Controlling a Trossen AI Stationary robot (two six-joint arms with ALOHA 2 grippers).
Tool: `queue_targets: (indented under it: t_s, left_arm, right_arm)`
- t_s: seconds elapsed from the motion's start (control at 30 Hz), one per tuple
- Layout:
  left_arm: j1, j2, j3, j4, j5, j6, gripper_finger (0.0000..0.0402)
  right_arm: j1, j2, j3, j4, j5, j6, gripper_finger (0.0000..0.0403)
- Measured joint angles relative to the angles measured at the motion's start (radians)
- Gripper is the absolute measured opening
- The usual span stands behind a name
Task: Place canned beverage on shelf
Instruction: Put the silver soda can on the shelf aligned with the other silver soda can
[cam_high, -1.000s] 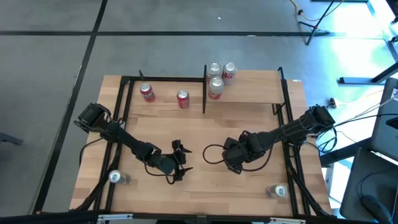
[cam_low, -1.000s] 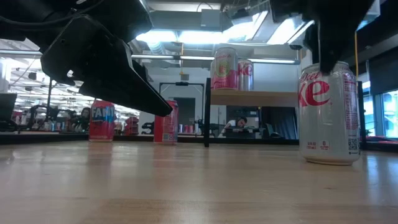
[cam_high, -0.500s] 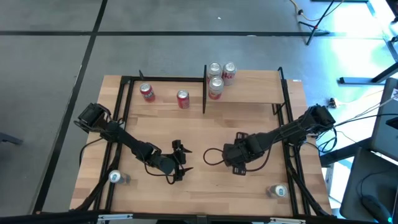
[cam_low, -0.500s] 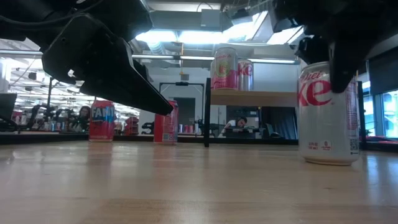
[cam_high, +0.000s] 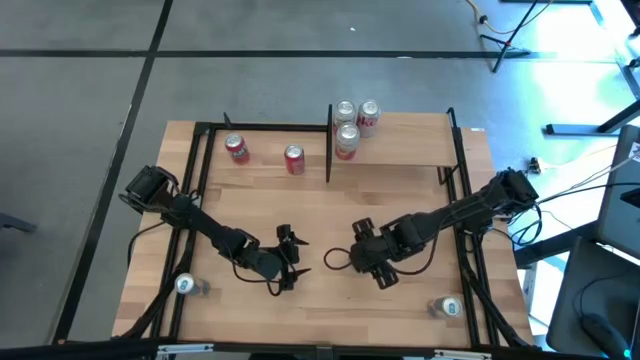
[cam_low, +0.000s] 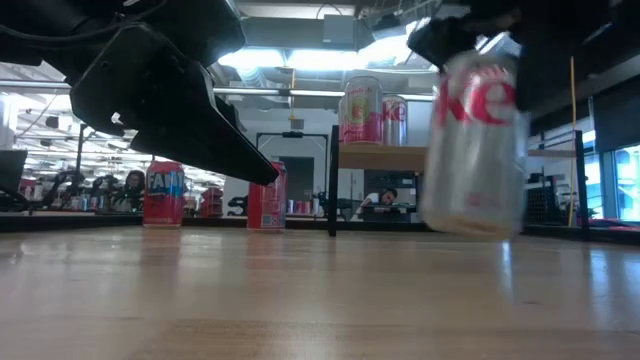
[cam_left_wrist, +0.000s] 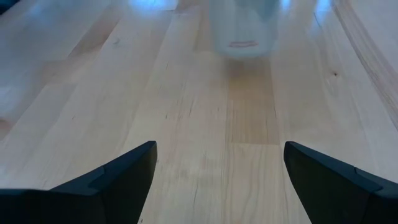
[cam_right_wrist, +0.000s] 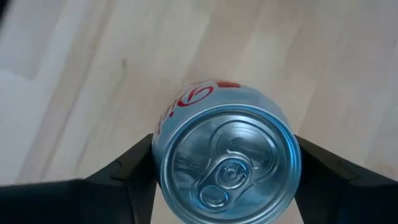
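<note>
Since 1 s ago, silver can (cam_low: 472, 140) is off the table, moved left, clamped between right gripper (cam_right_wrist: 227, 163) fingers near its top. Rigid, smooth, prob. full: keep grip on sidewall. Left gripper (cam_left_wrist: 214, 180) spread wide, empty. Shelf (cam_high: 400, 150) holds 3 cans; 2 red cans beside; 2 near the front edge.

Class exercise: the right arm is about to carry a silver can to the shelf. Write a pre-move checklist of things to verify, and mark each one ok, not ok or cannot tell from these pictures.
1. Right hand shut on the silver can, a finger on either side: ok.
2. Can off the tabletop: ok, the low view shows a gap under it.
3. Can upright: ok.
4. Free space on the shelf: ok, three cans cluster at its left end.
5. Left hand off the can's path: ok, open near the table's middle.
6. Grip firm enough for the carry: cannot tell.
</note>
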Motion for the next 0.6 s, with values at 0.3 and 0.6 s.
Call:
queue_targets:
  t_s: [0.3,0.6]
  left_arm:
    - [-0.003,0.000,0.000,0.001,0.001,-0.019,0.0346]
    - [-0.002,0.000,0.000,0.014,0.001,-0.019,0.0346]
  right_arm:
    - [0.006,0.033,0.006,-0.091,-0.023,0.000,0.0262]
    - [0.006,0.043,0.008,-0.082,0.022,0.001,0.0378]
